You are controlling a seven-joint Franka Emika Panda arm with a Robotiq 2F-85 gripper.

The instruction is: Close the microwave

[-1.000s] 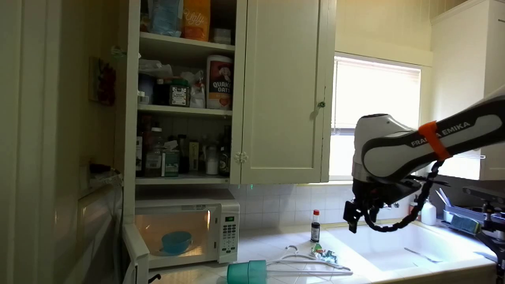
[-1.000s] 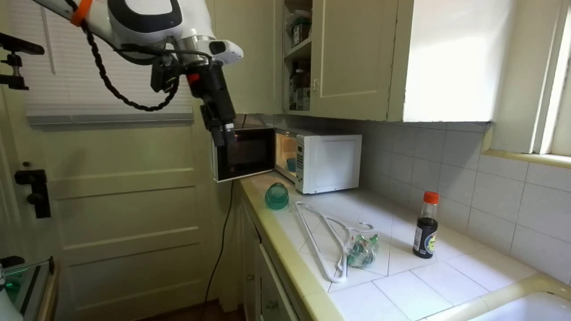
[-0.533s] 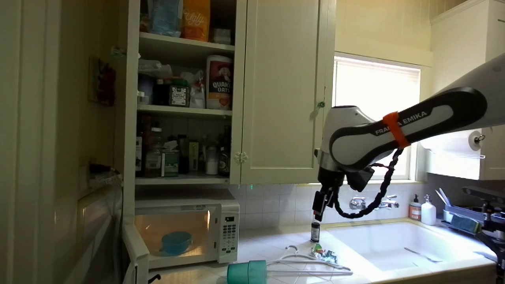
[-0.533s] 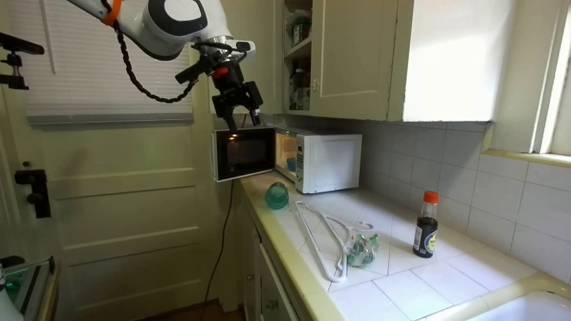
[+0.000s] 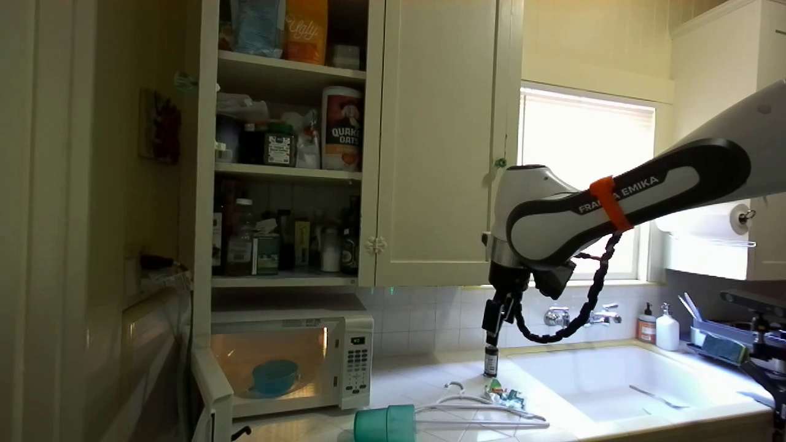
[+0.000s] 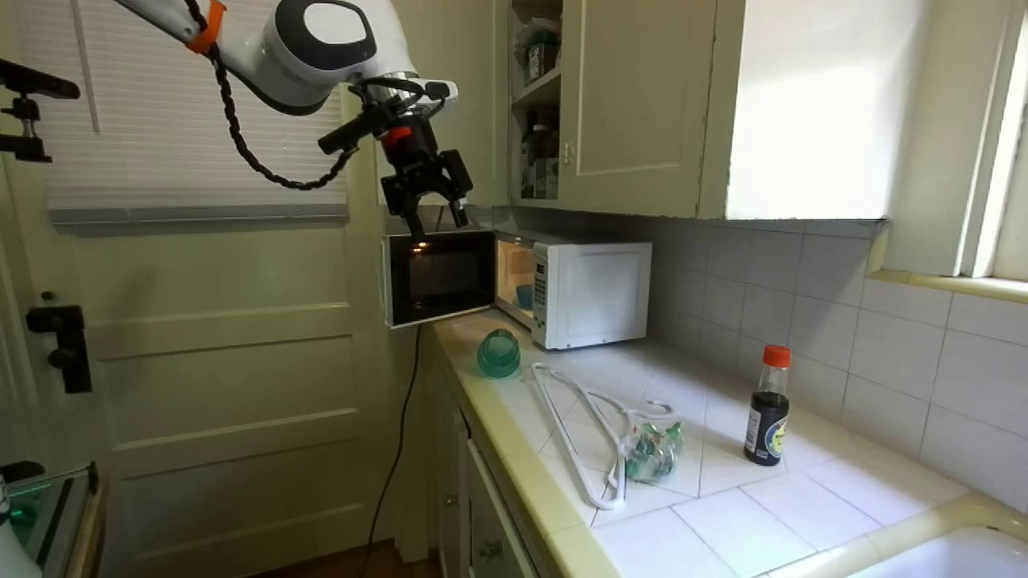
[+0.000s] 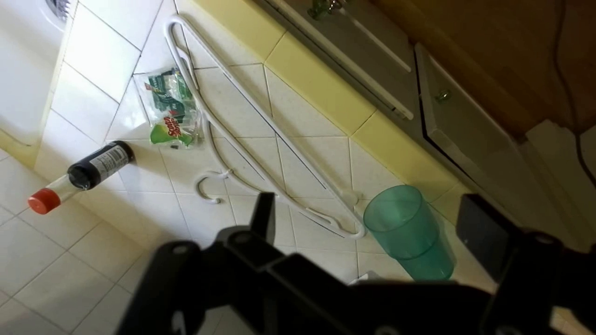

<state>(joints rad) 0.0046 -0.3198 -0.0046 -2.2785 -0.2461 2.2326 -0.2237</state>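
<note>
The white microwave (image 5: 356,374) stands at the counter's left end in an exterior view, and its side (image 6: 593,295) shows in an exterior view. Its door (image 5: 212,390) is swung wide open, with the dark window side (image 6: 446,279) showing. A blue bowl (image 5: 274,377) sits inside the lit cavity. My gripper (image 6: 439,229) is open and empty, pointing down. In that view it overlaps the door's top edge. In an exterior view the gripper (image 5: 491,341) hangs well right of the microwave, apart from it. In the wrist view the open fingers (image 7: 370,216) frame the counter; no microwave is recognizable there.
A green cup (image 7: 405,228) lies on its side near the counter's front edge. White hangers (image 7: 260,139), a sponge packet (image 7: 172,107) and a red-capped bottle (image 7: 100,165) are on the tiles. A cupboard (image 5: 439,141) hangs above; a sink (image 5: 614,380) is at right.
The arm has moved toward the microwave side and my gripper has turned, so both spread fingers now show. Most of this came in the first half second. The door and microwave have not moved.
</note>
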